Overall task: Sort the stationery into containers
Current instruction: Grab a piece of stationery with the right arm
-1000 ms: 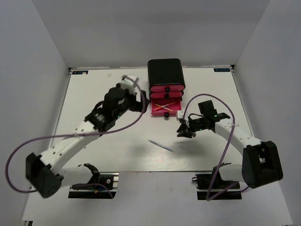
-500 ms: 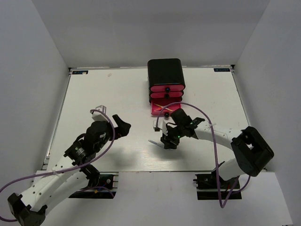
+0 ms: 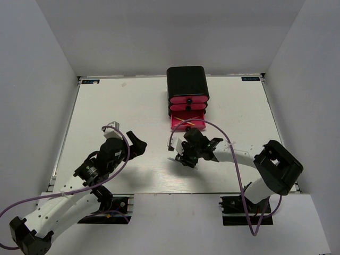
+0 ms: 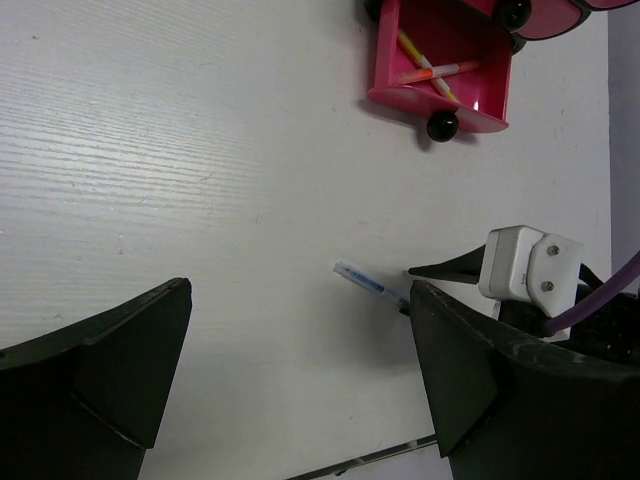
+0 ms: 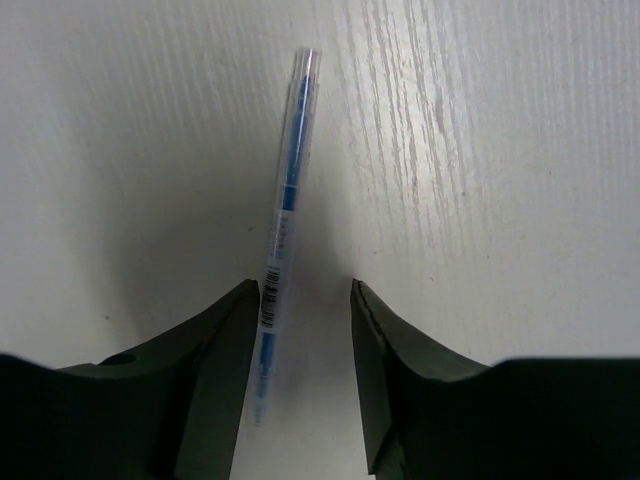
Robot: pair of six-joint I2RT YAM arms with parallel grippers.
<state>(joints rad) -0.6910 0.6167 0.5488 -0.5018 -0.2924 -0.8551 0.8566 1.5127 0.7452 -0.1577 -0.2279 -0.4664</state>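
- The right claw (image 5: 305, 300) has come in from the right since a second ago. It now stands parted astride the light-blue pen (image 5: 285, 200), not clenched on it.
- The pen lies flat on the table (image 5: 480, 150), closer to the claw's left finger.
- The left claw (image 4: 298, 360), spread wide, has drawn back from the drawers (image 3: 187, 109).

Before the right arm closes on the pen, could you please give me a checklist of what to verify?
1. Blue pen lies between the fingers of the right gripper: ok, though close to one finger.
2. Right gripper open, nothing held: ok.
3. Bottom drawer pulled out to receive it: ok.
4. Left gripper open and away from the pen: ok.
5. Fingertips low enough at the table: ok.
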